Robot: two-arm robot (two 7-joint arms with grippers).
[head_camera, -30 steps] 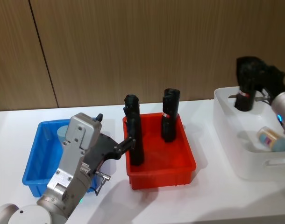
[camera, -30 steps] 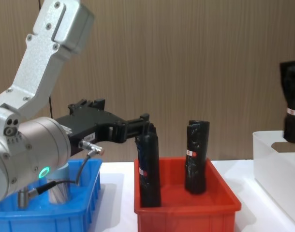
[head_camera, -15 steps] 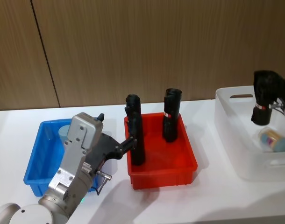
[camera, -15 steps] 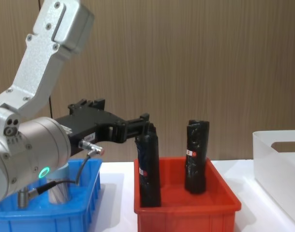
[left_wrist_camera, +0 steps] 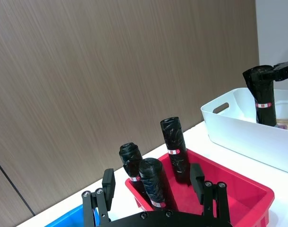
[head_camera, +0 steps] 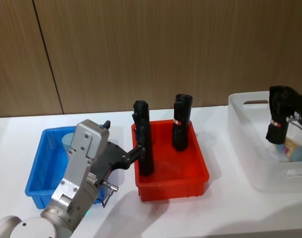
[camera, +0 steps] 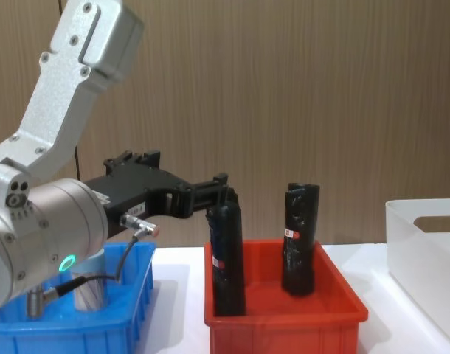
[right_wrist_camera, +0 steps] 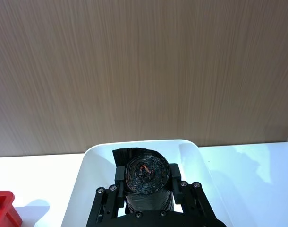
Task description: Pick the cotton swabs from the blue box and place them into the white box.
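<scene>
One cotton swabs jar (head_camera: pixel 68 141) with a pale lid stands in the blue box (head_camera: pixel 40 174) at the table's left; the chest view shows the jar (camera: pixel 88 286) behind the blue box (camera: pixel 133 301) wall. Another cotton swabs jar (head_camera: pixel 295 149) lies in the white box (head_camera: pixel 250 148) at the right. My left gripper (head_camera: pixel 135 151) hovers open beside a black roll at the red bin's left edge; its fingers (left_wrist_camera: pixel 108 182) stand apart. My right gripper (head_camera: pixel 278 122) is shut on a black roll (right_wrist_camera: pixel 145 181) held upright inside the white box (right_wrist_camera: pixel 85 189).
A red bin (head_camera: pixel 171 173) sits between the two boxes with tall black rolls (head_camera: pixel 180 122) standing in it. A wood-panel wall runs behind the table. Bare white tabletop lies in front of the bins.
My right gripper has carried its black roll to the right and down, deeper into the white box. The left arm has not moved.
</scene>
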